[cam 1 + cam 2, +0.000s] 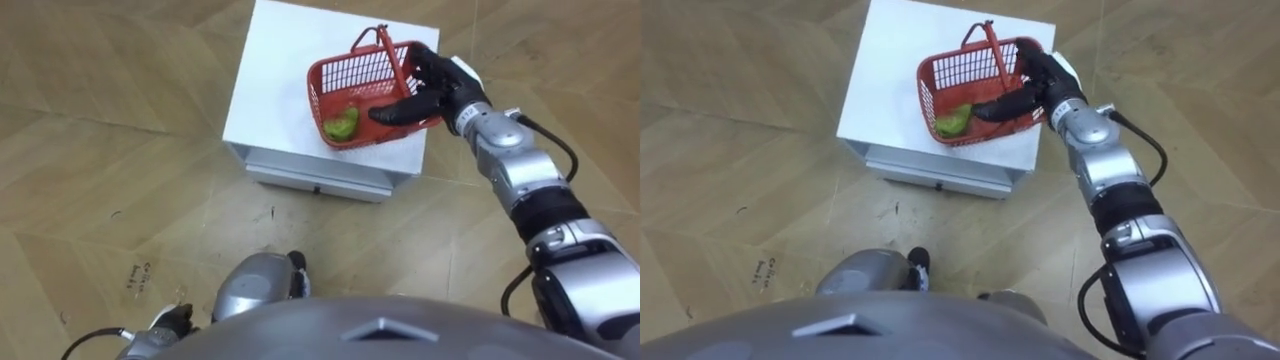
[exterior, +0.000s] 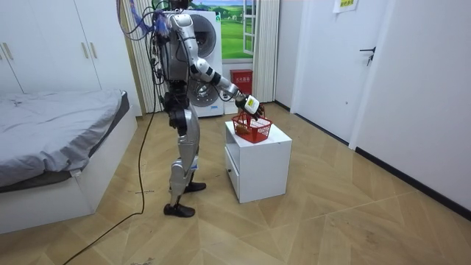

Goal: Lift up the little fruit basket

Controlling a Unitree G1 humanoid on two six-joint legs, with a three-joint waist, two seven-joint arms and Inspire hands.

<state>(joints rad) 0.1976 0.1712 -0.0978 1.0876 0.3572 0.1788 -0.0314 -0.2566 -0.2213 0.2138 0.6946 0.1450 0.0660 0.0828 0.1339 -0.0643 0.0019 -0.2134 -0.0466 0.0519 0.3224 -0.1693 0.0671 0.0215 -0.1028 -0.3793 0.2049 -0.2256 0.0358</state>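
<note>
Right hand [image 1: 432,84] is on the right rim of the red plastic mesh basket [image 1: 352,72], reaching inside by its upright handle. Can't tell if it's actually clamped. The basket sits on the white drawer cabinet [image 1: 280,90], with a green fruit [image 1: 342,124] inside. Left hand [image 1: 172,322] hangs low by the robot's side.

1. The fruit basket [image 1: 350,72] is red plastic lattice, smooth and faintly glossy.
2. The table [image 1: 275,90] is white, smooth and matt.
3. The floor [image 1: 100,200] is wood parquet with a low sheen.
4. The right robot hand [image 1: 435,80] looks matt black.
5. The green fruit [image 1: 342,124] has smooth skin.
</note>
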